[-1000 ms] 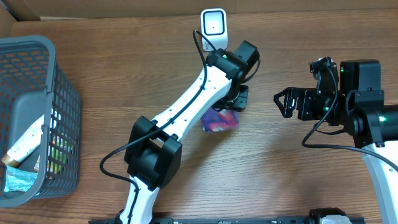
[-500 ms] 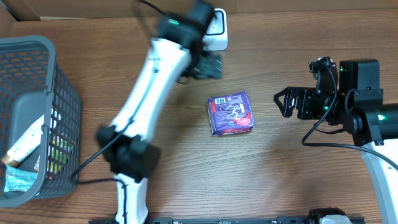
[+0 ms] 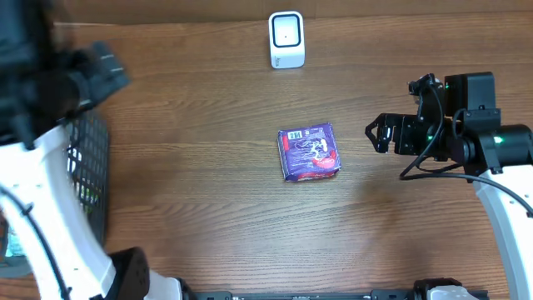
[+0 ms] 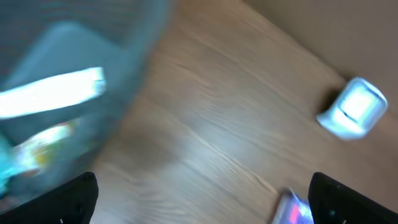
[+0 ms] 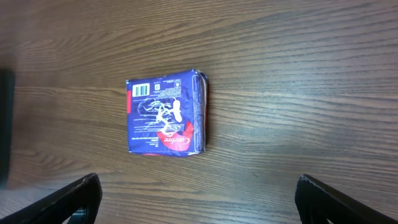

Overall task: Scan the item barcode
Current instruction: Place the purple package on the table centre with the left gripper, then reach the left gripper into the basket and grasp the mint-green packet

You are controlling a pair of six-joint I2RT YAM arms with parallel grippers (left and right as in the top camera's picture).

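The purple packet [image 3: 310, 153] lies flat in the middle of the table [image 3: 208, 217], and nothing is touching it. My right gripper [image 3: 376, 137] is near it, on its right side. Its 2 fingers are wide open and empty. My left gripper [image 4: 205, 202] is far off over the basket [image 3: 90, 158]. It is wide open too and holds nothing, but that view is blurry. The white scanner [image 3: 287, 39] stands at the far edge, well apart from the packet.

I think my next job is to pick the packet up. I should come down with 1 finger on each side and squeeze softly, because it looks squishy. The small barcode [image 5: 142, 89] sits by 1 corner on the top, so I must not cover it. Then I should tip that corner toward the scanner's face and hold it steady.
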